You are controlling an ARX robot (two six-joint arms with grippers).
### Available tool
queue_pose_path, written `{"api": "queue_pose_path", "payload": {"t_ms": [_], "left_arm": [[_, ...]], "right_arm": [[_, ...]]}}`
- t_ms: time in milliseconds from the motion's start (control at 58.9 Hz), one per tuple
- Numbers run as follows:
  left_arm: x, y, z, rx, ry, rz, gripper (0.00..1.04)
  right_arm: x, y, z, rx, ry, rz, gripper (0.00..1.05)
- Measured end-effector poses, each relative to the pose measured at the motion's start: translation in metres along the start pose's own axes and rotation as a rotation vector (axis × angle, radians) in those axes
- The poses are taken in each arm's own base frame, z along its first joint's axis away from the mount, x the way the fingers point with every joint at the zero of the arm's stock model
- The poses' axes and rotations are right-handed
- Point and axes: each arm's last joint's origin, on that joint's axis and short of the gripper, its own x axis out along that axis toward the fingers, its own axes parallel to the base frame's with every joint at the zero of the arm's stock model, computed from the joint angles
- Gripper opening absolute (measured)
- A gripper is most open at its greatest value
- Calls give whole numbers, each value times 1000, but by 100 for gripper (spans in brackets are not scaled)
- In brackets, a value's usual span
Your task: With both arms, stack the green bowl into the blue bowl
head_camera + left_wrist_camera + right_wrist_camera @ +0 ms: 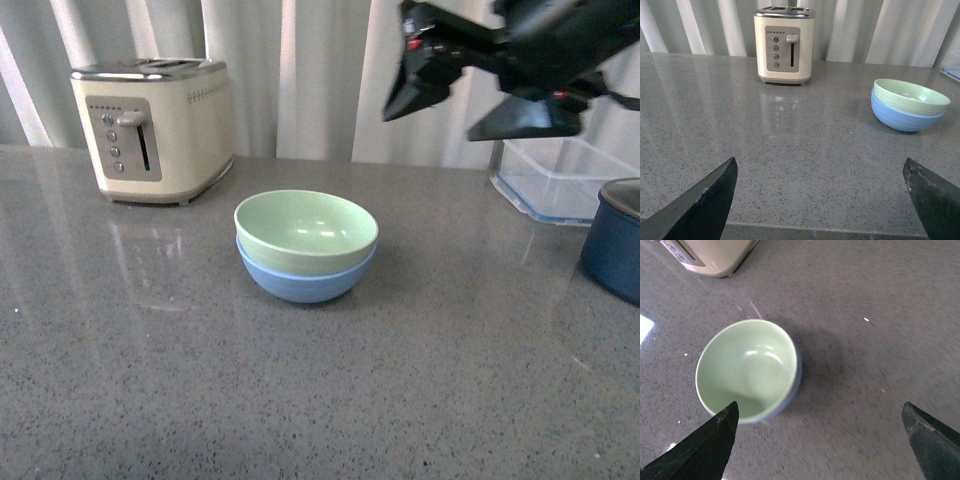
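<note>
Mint-green, the green bowl (306, 230) sits nested inside the blue bowl (305, 280), below and left of the raised right gripper (480, 105), whose jaws are spread empty. The left gripper (820, 200), also spread, holds nothing, with the bowls ahead to its right.

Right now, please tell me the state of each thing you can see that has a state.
green bowl: upright, empty, nested in the blue bowl.
blue bowl: upright on the counter, holding the green bowl.
toaster: upright, slots empty, lever up.
clear container: no lid, looks empty.
dark pot: upright, contents not visible.
right claw: open, raised, holding nothing.
left claw: open, holding nothing.
</note>
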Motion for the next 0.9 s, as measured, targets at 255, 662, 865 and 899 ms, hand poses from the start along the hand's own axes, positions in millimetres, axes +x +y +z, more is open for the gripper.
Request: {"api": "queue_pose_path", "payload": {"t_ms": [255,662,865,899], "left_arm": [[0,0,0,0,0,0,98],[0,0,0,0,0,0,98],[0,0,0,0,0,2,98],[0,0,0,0,0,2,98]], "right_arm": [[-76,-13,-65,44,-35,-139,94],[-96,-25,-158,-112,-655,-456,19],[-108,-30,-188,-124,-651,-436,1],[-110,-31,-193,-120,-654,-448,1]]}}
